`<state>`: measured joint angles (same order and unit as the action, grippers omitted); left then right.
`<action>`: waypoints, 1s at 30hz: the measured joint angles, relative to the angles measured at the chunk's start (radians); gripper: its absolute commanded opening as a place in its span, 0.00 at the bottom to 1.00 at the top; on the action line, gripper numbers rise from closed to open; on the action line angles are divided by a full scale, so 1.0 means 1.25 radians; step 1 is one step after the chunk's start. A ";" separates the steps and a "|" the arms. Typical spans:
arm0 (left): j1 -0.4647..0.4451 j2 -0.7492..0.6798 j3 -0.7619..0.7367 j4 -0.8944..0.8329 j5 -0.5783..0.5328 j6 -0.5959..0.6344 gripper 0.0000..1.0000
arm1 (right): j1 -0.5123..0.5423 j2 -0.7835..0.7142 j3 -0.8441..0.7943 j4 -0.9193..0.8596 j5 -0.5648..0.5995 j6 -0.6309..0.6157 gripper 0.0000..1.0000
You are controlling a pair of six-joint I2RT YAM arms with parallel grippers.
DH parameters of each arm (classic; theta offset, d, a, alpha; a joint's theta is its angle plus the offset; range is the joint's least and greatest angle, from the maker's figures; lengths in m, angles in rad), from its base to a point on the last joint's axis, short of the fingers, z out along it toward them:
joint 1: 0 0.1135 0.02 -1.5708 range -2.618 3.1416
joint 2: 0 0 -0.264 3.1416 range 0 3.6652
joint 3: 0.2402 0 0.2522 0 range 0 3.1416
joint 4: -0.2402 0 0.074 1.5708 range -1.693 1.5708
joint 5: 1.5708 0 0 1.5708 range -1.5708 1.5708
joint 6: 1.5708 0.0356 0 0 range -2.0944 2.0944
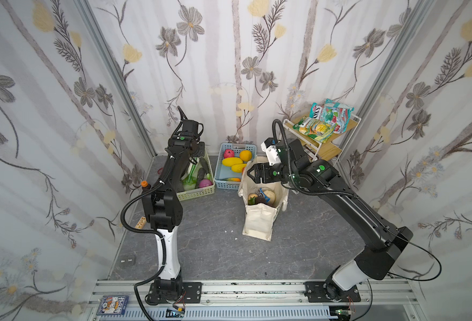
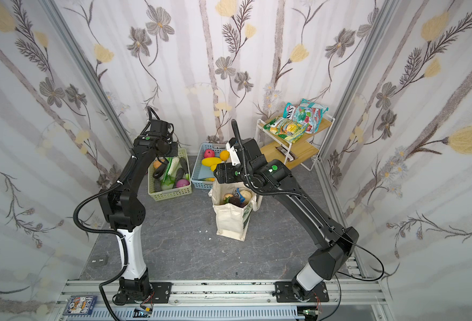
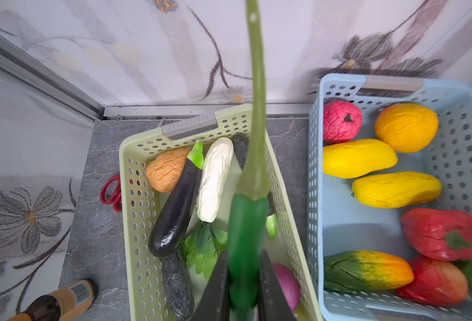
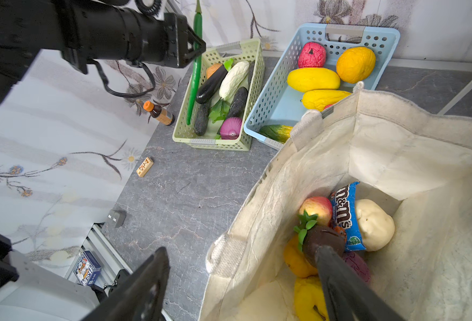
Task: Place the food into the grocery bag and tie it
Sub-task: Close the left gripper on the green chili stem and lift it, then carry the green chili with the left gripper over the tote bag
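My left gripper (image 3: 245,255) is shut on a long green pepper (image 3: 246,236), which hangs upright over the green basket (image 3: 126,172); in both top views the pepper (image 1: 191,172) (image 2: 170,166) shows below the wrist. The cream grocery bag (image 1: 258,222) (image 2: 230,219) stands open mid-table. My right gripper (image 4: 241,250) is open and hovers above the bag, with neither finger inside. Inside the bag lie an apple (image 4: 316,208), a blue candy packet (image 4: 346,216), a cream piece (image 4: 373,225) and yellow fruit (image 4: 307,297).
The green basket (image 1: 198,194) holds an eggplant (image 3: 179,203), a white vegetable and a purple onion. The blue basket (image 1: 219,178) holds yellow, orange and red fruit. A shelf with snack bags (image 1: 323,122) stands back right. A bottle (image 4: 159,112), red scissors (image 3: 112,191) and a small block (image 4: 145,166) lie left.
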<state>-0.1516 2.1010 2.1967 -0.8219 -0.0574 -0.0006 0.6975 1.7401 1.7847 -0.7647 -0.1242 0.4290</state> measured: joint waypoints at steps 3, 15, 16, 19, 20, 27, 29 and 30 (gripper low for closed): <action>-0.021 -0.039 -0.001 -0.005 0.015 -0.010 0.16 | -0.004 0.000 -0.013 0.004 0.000 0.000 0.83; -0.105 -0.181 -0.022 -0.019 0.104 -0.099 0.15 | -0.075 -0.053 -0.114 0.031 -0.003 -0.001 0.83; -0.110 -0.195 -0.031 -0.016 0.116 -0.113 0.15 | -0.082 -0.061 -0.125 0.036 -0.003 -0.001 0.83; -0.125 -0.230 -0.057 -0.008 0.156 -0.153 0.15 | -0.099 -0.081 -0.153 0.040 -0.003 -0.001 0.83; -0.131 -0.237 -0.060 -0.006 0.162 -0.163 0.15 | -0.103 -0.088 -0.161 0.040 -0.003 0.000 0.83; -0.176 -0.291 -0.083 0.047 0.225 -0.244 0.15 | -0.116 -0.128 -0.208 0.045 -0.003 0.000 0.83; -0.193 -0.305 -0.108 0.084 0.245 -0.277 0.15 | -0.120 -0.147 -0.220 0.048 -0.003 0.000 0.83; -0.202 -0.309 -0.117 0.098 0.254 -0.289 0.15 | -0.122 -0.154 -0.226 0.049 -0.003 0.000 0.83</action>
<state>-0.4042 1.7145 2.0499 -0.6998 0.2596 -0.3614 0.5449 1.5482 1.5024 -0.7033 -0.1276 0.4286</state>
